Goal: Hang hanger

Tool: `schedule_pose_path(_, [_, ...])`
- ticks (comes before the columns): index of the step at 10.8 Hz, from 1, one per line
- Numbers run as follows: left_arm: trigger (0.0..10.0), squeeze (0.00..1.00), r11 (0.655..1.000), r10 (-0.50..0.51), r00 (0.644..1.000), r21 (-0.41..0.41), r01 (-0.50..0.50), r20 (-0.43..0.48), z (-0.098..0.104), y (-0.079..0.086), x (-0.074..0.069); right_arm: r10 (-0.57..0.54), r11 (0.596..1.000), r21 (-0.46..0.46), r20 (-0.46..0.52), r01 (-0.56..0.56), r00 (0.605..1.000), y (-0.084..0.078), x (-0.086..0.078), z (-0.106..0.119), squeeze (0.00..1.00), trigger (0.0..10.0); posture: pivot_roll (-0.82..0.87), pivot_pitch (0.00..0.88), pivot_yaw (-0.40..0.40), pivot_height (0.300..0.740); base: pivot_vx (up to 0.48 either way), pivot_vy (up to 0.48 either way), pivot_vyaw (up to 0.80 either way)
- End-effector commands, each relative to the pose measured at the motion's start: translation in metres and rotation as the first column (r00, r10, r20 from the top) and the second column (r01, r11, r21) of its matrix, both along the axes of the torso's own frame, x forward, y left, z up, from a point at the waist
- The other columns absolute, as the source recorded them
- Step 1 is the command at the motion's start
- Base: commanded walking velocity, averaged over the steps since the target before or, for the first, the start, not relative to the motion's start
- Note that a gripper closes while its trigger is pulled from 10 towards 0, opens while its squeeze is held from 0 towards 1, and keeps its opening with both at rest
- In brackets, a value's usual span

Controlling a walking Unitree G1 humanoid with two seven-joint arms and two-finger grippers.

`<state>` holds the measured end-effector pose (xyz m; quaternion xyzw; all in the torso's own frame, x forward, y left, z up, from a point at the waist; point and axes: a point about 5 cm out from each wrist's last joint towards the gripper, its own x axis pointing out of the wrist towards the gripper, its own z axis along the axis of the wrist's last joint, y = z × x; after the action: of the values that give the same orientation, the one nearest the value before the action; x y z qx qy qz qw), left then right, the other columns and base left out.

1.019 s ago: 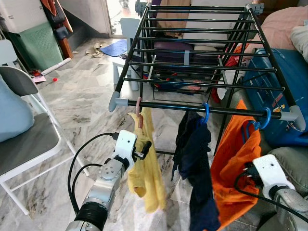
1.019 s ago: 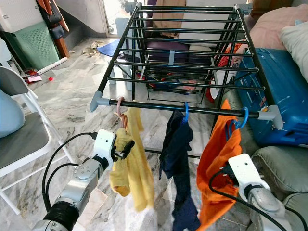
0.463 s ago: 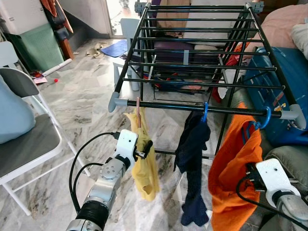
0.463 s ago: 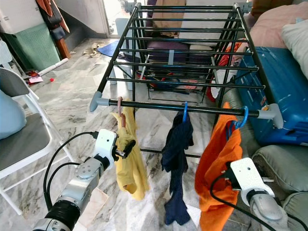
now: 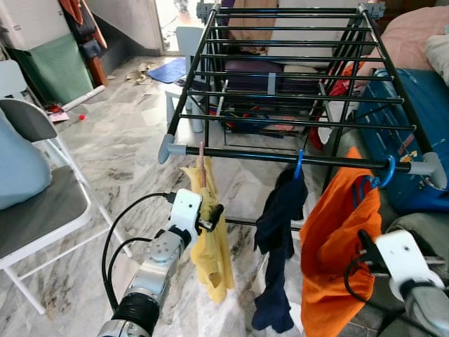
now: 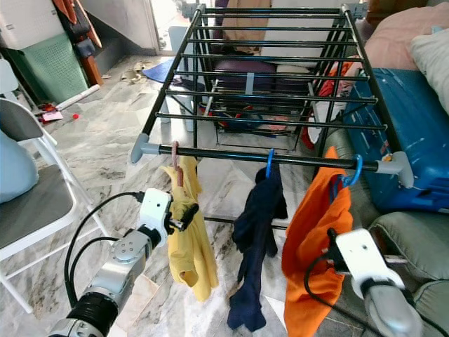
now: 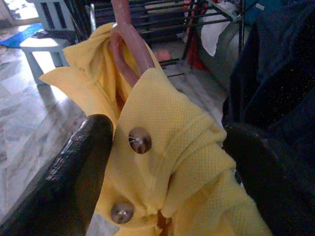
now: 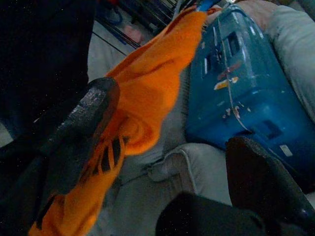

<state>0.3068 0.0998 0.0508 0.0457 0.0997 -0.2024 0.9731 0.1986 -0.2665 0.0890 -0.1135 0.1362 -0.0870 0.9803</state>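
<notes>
L gripper [image 7: 162, 147] spread, fingers [image 7: 74, 177] either side of yellow shirt [image 5: 210, 246]; cloth lies between them, not pinched. Pink hanger [image 5: 202, 158] just above, hooked on rack [image 5: 295, 159] front bar. Navy garment [image 5: 277, 239] on blue hook beside it. R gripper [image 8: 167, 162] spread too, orange shirt [image 5: 337, 260] at one finger, blue suitcase [image 8: 236, 83] beyond.

Pink hanger [image 7: 129, 44] mostly under yellow shirt [image 7: 172, 147]
</notes>
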Motion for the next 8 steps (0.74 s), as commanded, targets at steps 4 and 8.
schedule_pose_path(4, [10.0,0.00,1.000,0.006,1.000,0.018,-0.006,0.001,-0.0004,-0.0040,0.0014,-0.062,0.998,-0.024,0.053,0.063,0.997,-0.0051,-0.0108,0.0094,0.00,10.0,-0.10,0.000,0.048,0.740,0.000,0.000,0.00])
schedule_pose_path(8, [10.0,0.00,0.999,0.022,1.000,0.027,-0.022,0.005,0.0000,-0.0042,0.0028,-0.060,0.998,-0.020,0.060,0.061,0.996,-0.0009,-0.0062,0.0097,0.00,10.0,-0.10,0.000,0.045,0.740,0.000,0.000,0.00])
